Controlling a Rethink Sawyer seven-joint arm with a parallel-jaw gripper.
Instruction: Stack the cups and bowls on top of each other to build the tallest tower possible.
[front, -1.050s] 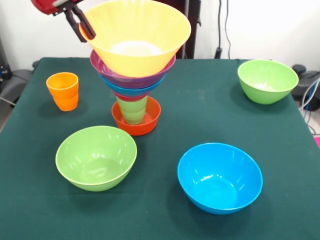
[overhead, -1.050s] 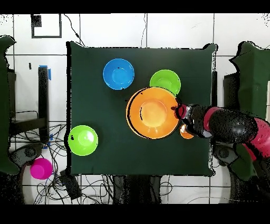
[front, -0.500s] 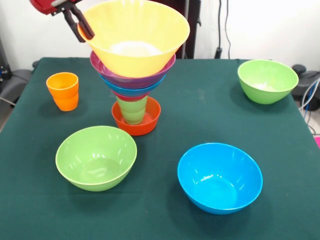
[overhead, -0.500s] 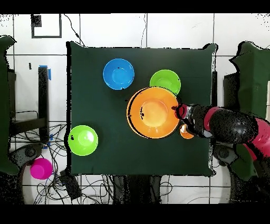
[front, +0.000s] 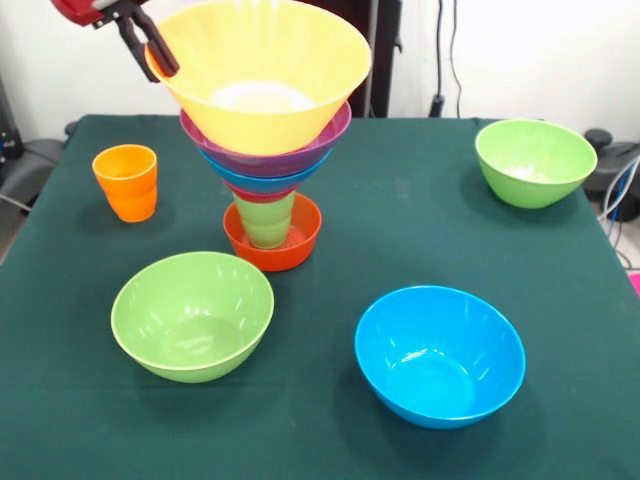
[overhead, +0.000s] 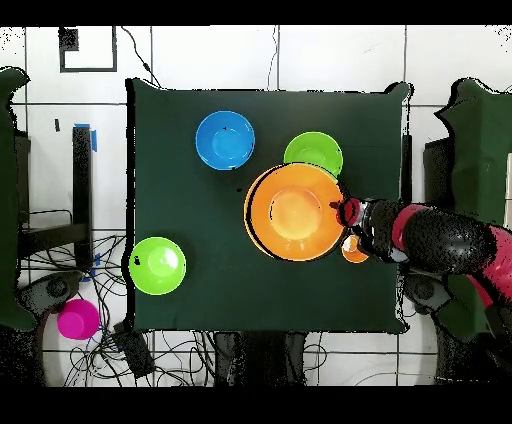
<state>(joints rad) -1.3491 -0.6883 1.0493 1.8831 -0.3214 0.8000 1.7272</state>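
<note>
In the front view the orange cup (front: 126, 181) stands alone at the far left of the green table (front: 400, 240). Above it the red arm (front: 85, 10) enters at the top left corner, and its gripper (front: 150, 50) slants down and to the right, the dark fingers (front: 163, 55) reaching the left rim of the very large yellow bowl (front: 262, 70). Whether they pinch that rim or only lie against it cannot be told.

That bowl tops the tower (front: 265, 150): below it sit a purple bowl (front: 270, 155), a blue bowl (front: 262, 180) and a thin pink-red rim, then the light green cup (front: 265, 220), which stands inside the small red-orange bowl (front: 275, 245) on the cloth. The top bowl sits about level.

A lime green bowl (front: 192, 315) lies near and left of the tower, a blue bowl (front: 440, 355) near and right, another lime green bowl (front: 535, 162) at the far right.

From overhead the arm (overhead: 440, 240) lies level across the table's edge, its gripper (overhead: 348, 212) at the large bowl's rim.
</note>
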